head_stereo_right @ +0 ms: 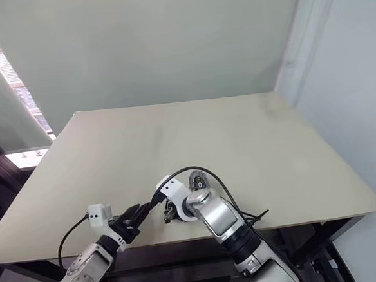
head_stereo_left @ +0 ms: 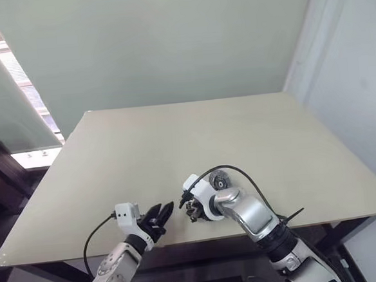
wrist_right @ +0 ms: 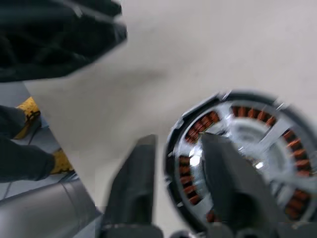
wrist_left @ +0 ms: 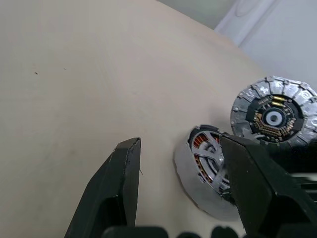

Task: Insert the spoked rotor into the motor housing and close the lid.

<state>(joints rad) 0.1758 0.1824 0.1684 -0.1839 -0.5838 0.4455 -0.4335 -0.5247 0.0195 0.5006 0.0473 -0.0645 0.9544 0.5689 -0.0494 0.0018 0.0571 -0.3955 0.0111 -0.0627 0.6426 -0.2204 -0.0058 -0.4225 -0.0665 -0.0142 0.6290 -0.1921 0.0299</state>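
The motor housing (wrist_left: 190,174) lies near the table's front edge, its copper-brown windings (wrist_right: 198,126) showing. The spoked rotor (wrist_right: 270,144) sits in it, silvery spokes over the windings and a dark ring around them. My right gripper (head_stereo_left: 193,208) points down at it, open, one finger (wrist_right: 133,183) outside the rim and the other (wrist_right: 228,178) over the inside. Just behind lies the lid (head_stereo_left: 220,179), a grey ribbed disc with a dark centre (wrist_left: 275,116). My left gripper (head_stereo_left: 162,215) stands open a little to the left of the housing, holding nothing.
The beige table (head_stereo_left: 175,142) stretches bare ahead to a pale wall. Its front edge (head_stereo_left: 73,253) runs just under both grippers. A black cable (head_stereo_left: 242,171) loops over my right wrist. A window and dark furniture (head_stereo_left: 3,173) stand beyond the table's left side.
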